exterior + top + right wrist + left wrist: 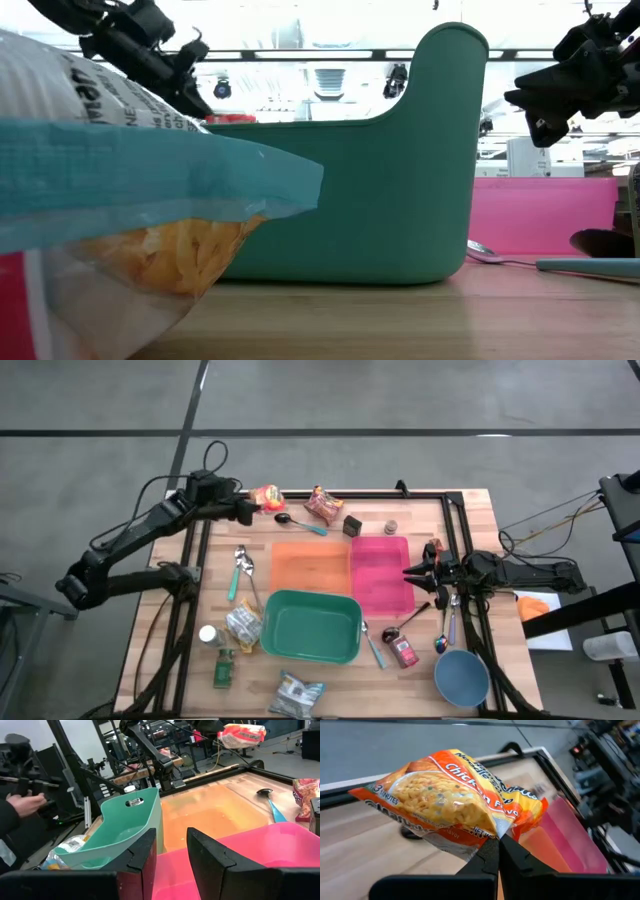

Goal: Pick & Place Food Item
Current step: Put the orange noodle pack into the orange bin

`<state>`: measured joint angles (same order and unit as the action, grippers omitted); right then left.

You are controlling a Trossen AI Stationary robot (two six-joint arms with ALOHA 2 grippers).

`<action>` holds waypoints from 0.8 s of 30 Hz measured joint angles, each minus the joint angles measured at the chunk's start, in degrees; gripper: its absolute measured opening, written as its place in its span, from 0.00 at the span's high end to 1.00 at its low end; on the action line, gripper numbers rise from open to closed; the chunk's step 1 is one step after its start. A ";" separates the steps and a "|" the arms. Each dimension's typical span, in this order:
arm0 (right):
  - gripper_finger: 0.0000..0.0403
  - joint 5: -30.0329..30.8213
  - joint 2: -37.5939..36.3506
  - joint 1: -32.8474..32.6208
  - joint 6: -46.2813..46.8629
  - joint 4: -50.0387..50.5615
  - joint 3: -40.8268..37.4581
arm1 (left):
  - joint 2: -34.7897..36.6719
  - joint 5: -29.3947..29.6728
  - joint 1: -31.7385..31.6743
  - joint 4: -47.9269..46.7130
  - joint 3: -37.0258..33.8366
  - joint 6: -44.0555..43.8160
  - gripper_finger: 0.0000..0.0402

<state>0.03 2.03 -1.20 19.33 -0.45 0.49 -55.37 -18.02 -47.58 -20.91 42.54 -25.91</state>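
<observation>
An orange instant-noodle packet (455, 795) hangs in the air over the table's far left corner (267, 497), and my left gripper (498, 840) is shut on it. The right wrist view also shows the packet (243, 734) clear of the wood. My right gripper (172, 851) waits at the table's right side (410, 572), level over the pink tray (380, 575). Its fingers stand apart with nothing between them. My left gripper pinches the packet's edge (492, 831) between its two shut fingers. The fingers come from the table's left, slanting down. The packet stands out beyond the fingertips, lifted clear of the table, with its printed face toward the wrist camera.
An orange tray (310, 565) lies left of the pink tray, and a teal bin (310, 625) stands nearer. A red snack bag (324, 506), a black box (352, 525), spoons (300, 522), a blue bowl (461, 676) and other packets (243, 625) lie around. A person (20, 805) stands at the table's near side.
</observation>
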 joint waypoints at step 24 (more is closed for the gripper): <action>0.73 0.00 -0.01 -0.01 0.00 0.00 0.00 | -3.96 15.23 34.31 2.25 -0.96 -7.37 1.00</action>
<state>0.03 2.03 -1.21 19.33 -0.45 0.49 -59.33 -2.79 -13.27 -18.66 41.58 -33.28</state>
